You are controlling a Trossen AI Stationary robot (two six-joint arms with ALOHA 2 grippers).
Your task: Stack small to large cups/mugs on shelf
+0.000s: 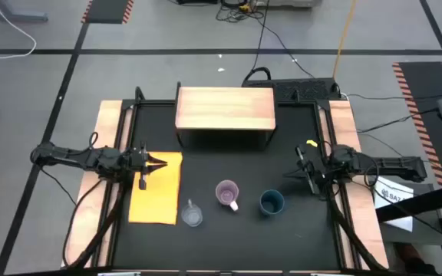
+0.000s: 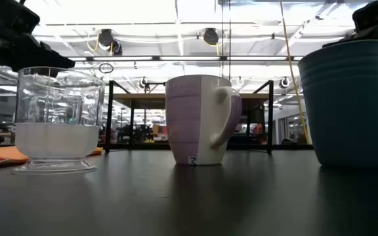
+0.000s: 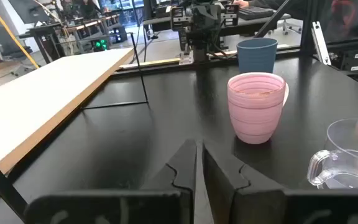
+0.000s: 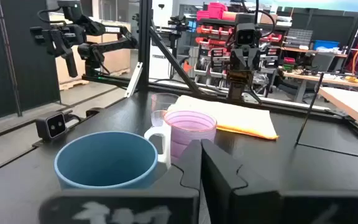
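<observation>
Glass cup (image 1: 192, 214), mug (image 1: 228, 193) and teal cup (image 1: 272, 202) line the lower counter (image 1: 229, 238); shelf (image 1: 225, 108) stands bare above; left gripper (image 1: 156, 163) and right gripper (image 1: 301, 164) both clenched, empty.

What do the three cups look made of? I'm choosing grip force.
Glass cup: clear, glossy glass or hard plastic; the room shows through it. Purple mug: probably glazed ceramic, opaque with a soft sheen and thick walls. Teal cup: likely matte plastic, with ridged bands and no shine.

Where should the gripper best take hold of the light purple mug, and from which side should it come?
Probably by the rim wall of the purple mug, from above, one finger inside and one outside: it stands upright with its mouth open. Choose the rim part away from the pale handle. The left gripper has the clearer way; both the clear glass cup and the blue cup stand apart.
</observation>
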